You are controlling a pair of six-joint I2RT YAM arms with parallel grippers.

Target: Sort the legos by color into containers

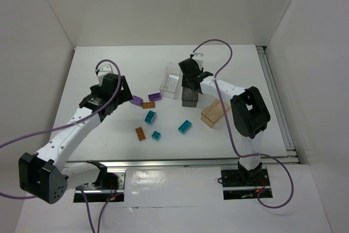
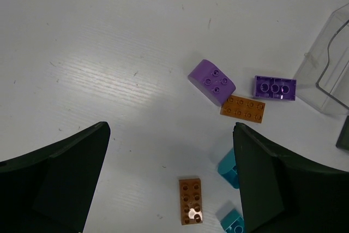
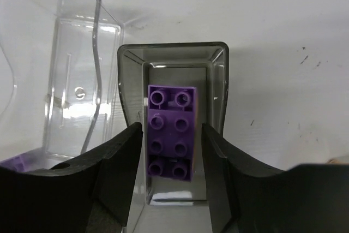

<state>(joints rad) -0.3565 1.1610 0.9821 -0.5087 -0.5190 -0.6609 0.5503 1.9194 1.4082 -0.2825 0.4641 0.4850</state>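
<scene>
White tabletop (image 1: 109,69) bears the dark smoky-grey translucent tray (image 3: 217,75), over which the right gripper (image 3: 172,130) is releasing a purple eight-stud plastic brick (image 3: 171,115), so a sticky release might drag that light tray, while the left gripper (image 2: 170,129) hangs wide, empty.

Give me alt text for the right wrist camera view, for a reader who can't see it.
The right gripper closely flanks a purple lego over the dark smoky tray; it is letting go. A clear tray stands beside it on the left.
</scene>
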